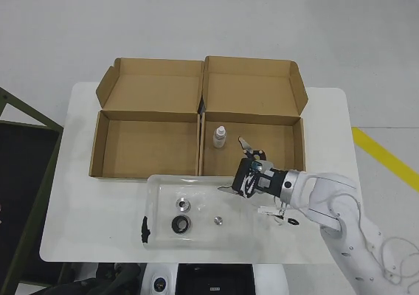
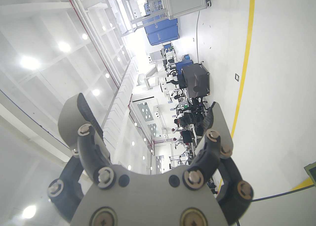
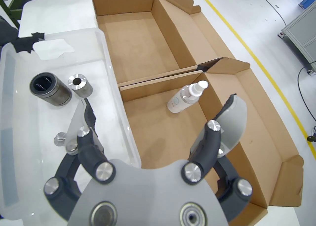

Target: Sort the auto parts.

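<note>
1 bottle (image 3: pixel 185 98), label illegible, R claw (image 3: pixel 159 101) spread

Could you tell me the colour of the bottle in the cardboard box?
The bottle is whitish with a white top, clearest in the right wrist view.

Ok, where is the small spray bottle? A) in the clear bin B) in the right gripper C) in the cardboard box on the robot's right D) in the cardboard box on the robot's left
C: the spray bottle sits on the floor of the right cardboard box, clear of the open right gripper.
</note>
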`<move>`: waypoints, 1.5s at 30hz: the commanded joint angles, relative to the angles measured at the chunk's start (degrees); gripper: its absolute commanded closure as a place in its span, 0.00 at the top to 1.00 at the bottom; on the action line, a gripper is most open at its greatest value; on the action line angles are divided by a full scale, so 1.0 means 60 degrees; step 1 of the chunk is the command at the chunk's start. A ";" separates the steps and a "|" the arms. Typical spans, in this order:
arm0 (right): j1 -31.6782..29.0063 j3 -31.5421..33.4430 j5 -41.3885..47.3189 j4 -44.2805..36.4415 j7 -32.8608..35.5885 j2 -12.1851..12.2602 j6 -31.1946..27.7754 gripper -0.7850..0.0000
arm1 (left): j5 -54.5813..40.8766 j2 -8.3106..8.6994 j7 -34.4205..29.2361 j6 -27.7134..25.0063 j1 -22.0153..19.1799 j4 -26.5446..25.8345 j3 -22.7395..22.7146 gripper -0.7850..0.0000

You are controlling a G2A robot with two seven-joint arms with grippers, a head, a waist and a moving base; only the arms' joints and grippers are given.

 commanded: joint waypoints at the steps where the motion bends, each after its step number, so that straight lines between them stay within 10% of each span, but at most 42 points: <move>1: -0.0192 -0.0071 -0.0113 -0.0175 0.0042 0.0033 -0.0196 1.00 | 0.0000 0.0000 0.0000 0.0000 0.0000 0.0000 0.0000 1.00; 45: -0.0239 -0.2697 -0.2553 -0.0225 0.2003 0.0217 -0.1162 0.97 | 0.0000 0.0000 0.0000 0.0000 0.0000 0.0000 0.0000 1.00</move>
